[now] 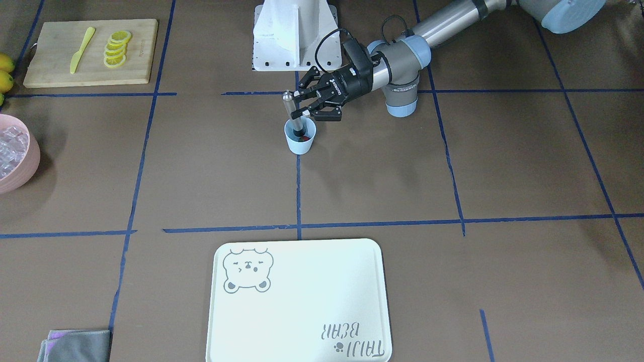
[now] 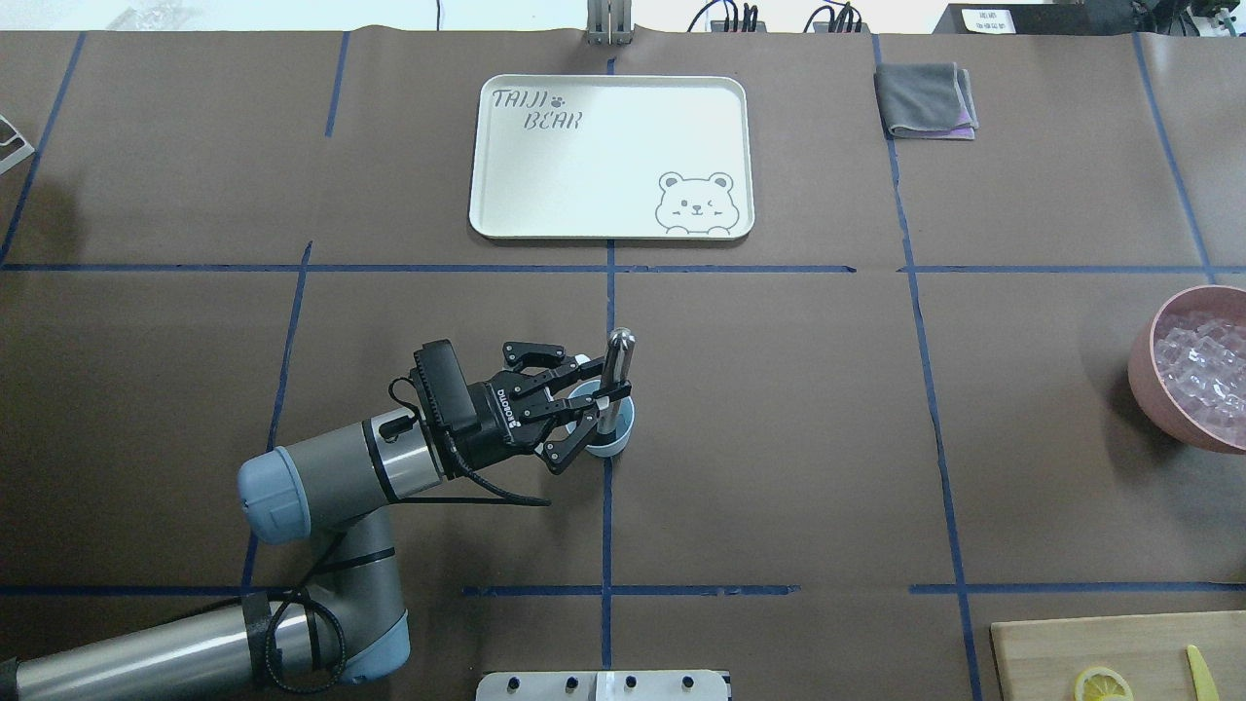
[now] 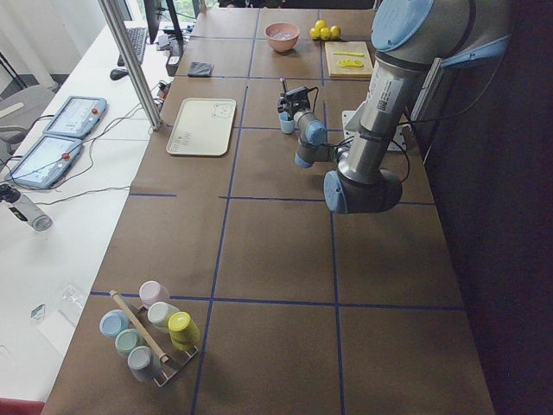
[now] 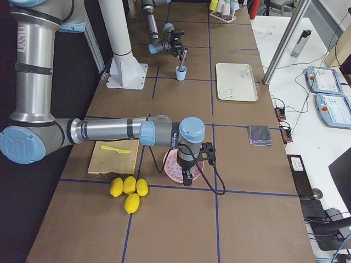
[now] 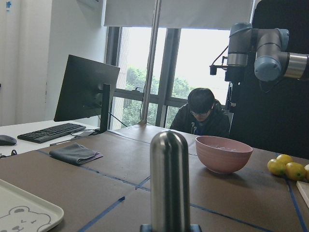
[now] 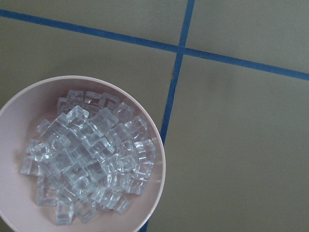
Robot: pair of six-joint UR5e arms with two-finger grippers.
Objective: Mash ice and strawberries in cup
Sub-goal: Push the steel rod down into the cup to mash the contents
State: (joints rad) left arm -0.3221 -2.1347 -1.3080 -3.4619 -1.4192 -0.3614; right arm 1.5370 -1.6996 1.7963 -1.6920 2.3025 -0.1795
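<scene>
The pale-blue cup (image 1: 301, 145) stands near the table's middle and shows in the overhead view (image 2: 624, 435). A steel muddler (image 1: 289, 103) stands upright in it. My left gripper (image 1: 300, 106) is shut on the muddler's shaft (image 2: 619, 360) just above the cup's rim. A red bit of strawberry (image 1: 305, 139) shows inside the cup; ice in the cup cannot be made out. Loose ice (image 6: 91, 159) fills the pink bowl (image 6: 157, 145). My right gripper (image 4: 187, 176) hangs over that bowl; it is open.
A white bear tray (image 2: 611, 156) lies across the table from the cup. A cutting board (image 1: 90, 53) holds lemon slices and a yellow knife. Whole lemons (image 4: 129, 189) lie near the bowl. A grey cloth (image 2: 925, 99) lies at the far right.
</scene>
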